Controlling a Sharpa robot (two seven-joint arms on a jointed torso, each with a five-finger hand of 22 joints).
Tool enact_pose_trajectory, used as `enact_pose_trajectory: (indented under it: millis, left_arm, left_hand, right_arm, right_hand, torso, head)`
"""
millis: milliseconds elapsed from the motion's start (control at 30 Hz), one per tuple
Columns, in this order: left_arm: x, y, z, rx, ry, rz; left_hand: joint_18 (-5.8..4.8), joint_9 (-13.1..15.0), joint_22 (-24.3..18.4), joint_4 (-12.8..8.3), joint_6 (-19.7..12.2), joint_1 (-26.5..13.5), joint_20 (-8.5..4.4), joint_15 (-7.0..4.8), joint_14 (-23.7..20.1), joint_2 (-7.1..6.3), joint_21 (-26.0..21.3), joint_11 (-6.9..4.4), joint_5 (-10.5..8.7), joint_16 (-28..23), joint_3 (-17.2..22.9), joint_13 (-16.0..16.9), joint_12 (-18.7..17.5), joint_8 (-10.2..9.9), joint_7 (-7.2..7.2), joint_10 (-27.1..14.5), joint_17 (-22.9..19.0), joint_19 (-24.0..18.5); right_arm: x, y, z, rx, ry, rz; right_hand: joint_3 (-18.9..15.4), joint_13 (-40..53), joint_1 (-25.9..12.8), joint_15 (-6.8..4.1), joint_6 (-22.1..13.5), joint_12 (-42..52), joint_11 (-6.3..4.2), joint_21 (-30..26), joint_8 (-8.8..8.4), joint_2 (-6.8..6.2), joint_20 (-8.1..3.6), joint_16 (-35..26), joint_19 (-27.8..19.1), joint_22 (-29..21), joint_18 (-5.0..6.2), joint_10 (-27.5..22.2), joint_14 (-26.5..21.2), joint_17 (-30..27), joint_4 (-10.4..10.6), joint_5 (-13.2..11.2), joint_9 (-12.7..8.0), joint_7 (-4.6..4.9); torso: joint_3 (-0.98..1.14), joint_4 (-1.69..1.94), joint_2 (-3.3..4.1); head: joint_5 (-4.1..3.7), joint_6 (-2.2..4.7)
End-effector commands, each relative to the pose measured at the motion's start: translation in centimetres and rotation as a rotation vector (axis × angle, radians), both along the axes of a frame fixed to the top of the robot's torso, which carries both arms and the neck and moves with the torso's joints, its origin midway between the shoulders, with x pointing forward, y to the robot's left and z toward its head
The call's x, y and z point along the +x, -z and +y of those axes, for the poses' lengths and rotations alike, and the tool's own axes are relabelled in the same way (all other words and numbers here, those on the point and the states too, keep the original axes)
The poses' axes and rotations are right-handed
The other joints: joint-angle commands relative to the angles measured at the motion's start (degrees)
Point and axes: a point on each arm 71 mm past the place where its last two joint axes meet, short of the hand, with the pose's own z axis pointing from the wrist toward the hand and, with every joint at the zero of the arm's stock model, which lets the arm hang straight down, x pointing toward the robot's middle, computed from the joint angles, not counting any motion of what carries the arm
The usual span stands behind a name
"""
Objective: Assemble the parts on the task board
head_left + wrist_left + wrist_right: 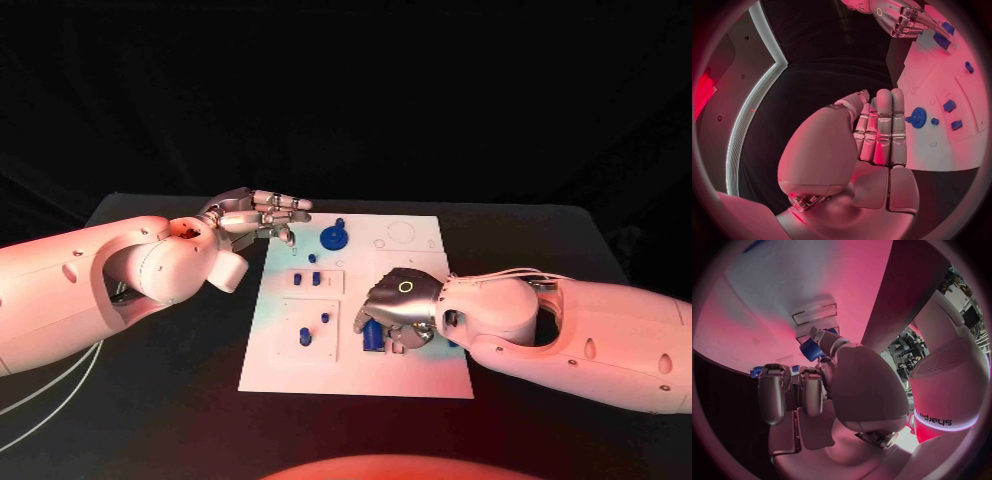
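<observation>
parts [306, 334] mostly loose on board [418, 378] mid-table | gear [335, 237] stands at far edge | right hand [401, 310] curls on a blue part [810, 349], near right | left hand [260, 214] fingers straight, holds nothing, far left | assembly looks early, most remains

A: What lies behind the table [159, 400]?
B: A black curtain [346, 90] fills the upper half of the frame, hanging in soft folds.
A: And the table?
B: Black, matte, with its far edge across the middle of the frame.
A: Any light?
B: A reddish glow on the tabletop at lower centre, and a pale strip light [754, 110] curving in the left wrist view.
</observation>
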Motion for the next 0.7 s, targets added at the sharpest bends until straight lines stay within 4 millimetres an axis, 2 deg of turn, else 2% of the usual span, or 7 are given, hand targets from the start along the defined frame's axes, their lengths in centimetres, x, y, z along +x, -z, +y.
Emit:
enact_pose_trajectory:
  millis: [33, 200, 300, 533, 700]
  left_arm:
    - [-0.07, -0.07, -0.19, -0.009, 0.012, 0.002]
    - [-0.07, -0.06, -0.19, -0.009, 0.013, 0.003]
    - [-0.07, -0.06, -0.19, -0.008, 0.013, 0.003]
    - [-0.06, -0.05, -0.21, -0.008, 0.014, 0.004]
    - [-0.06, -0.04, -0.2, -0.008, 0.014, 0.005]
  left_hand:
    - [0.83, -0.1, -0.1, -0.1, -0.4, -0.2, 0.41, 0.17, -0.4, 0.32, -0.2, -0.17, -0.06, -0.2, -0.4, 0.1, 0.2, -0.2, 0.05, -0.4, -0.1, 0.1]
    - [0.83, -0.1, -0.1, -0.1, -0.4, -0.2, 0.41, 0.18, -0.4, 0.33, -0.2, -0.17, -0.06, -0.2, -0.4, 0.1, 0.2, -0.2, 0.06, -0.4, -0.1, 0.1]
    - [0.83, -0.1, -0.1, -0.1, -0.4, -0.2, 0.41, 0.18, -0.4, 0.33, -0.2, -0.17, -0.06, -0.2, -0.4, 0.1, 0.2, -0.2, 0.06, -0.4, -0.1, 0.1]
    - [0.83, -0.1, -0.1, -0.1, -0.4, -0.2, 0.41, 0.18, -0.4, 0.33, -0.2, -0.17, -0.06, -0.2, -0.4, 0.1, 0.2, -0.2, 0.06, -0.4, -0.1, 0.1]
    - [0.82, -0.1, -0.1, 0.0, -0.5, -0.3, 0.42, 0.19, -0.4, 0.35, -0.2, -0.15, -0.07, -0.2, -0.4, 0.1, 0.2, -0.2, 0.08, -0.5, -0.1, 0.1]
  right_arm:
    - [-0.02, 0.21, 0.02, -0.027, -0.007, -0.007]
    - [0.03, 0.18, 0.05, -0.022, -0.008, -0.019]
    - [0.02, 0.11, 0.07, -0.01, -0.01, -0.026]
    - [-0.07, -0.14, 0.16, 0.026, -0.023, -0.043]
    - [-0.22, -0.42, 0.17, 0.064, -0.038, -0.057]
  right_hand:
    - [0.3, 3.4, -0.5, -0.25, 0.7, 0.5, -0.02, 0.3, 0.3, 0.11, -0.04, 0.3, 3.2, 13.3, 0.94, 0.5, 5.4, 12.8, 0.1, 0.4, 0.1, 0.14]
    - [0.4, 3.7, -0.8, -0.21, 1.7, 0.9, 0.15, 0.7, 0.68, 0.29, -0.07, 0.5, 3.4, 13.5, 0.85, 0.8, 5.5, 13.2, 0.0, 0.4, 0.2, 0.61]
    - [0.6, 4.0, -1.1, -0.06, 3.4, 1.4, 0.55, 1.0, 1.39, 0.59, -0.1, 0.6, 3.6, 13.5, 0.79, 1.2, 5.5, 13.3, 0.0, 0.8, 0.5, 1.34]
    - [0.8, 4.5, -1.4, 0.37, 6.9, 2.3, 1.26, 1.6, 2.73, 1.34, 0.06, 0.5, 3.9, 13.7, 0.63, 1.8, 5.5, 13.3, 0.1, 1.0, 1.1, 2.39]
    - [0.6, 4.9, -1.9, 0.62, 8.6, 2.9, 1.71, 2.1, 3.22, 1.71, 0.21, 0.5, 4.2, 13.9, 0.53, 2.2, 5.5, 13.2, 0.3, 0.7, 1.5, 2.76]
  torso:
    - [0.01, -0.02, 0.01]
    - [0.04, -0.02, 0.01]
    - [0.03, -0.03, -0.01]
    - [0.02, -0.07, -0.01]
    - [0.05, -0.07, -0.01]
  head:
    - [0.01, -0.02]
    - [0.02, -0.06]
    - [0.02, -0.1]
    - [-0.04, -0.1]
    - [-0.1, -0.09]
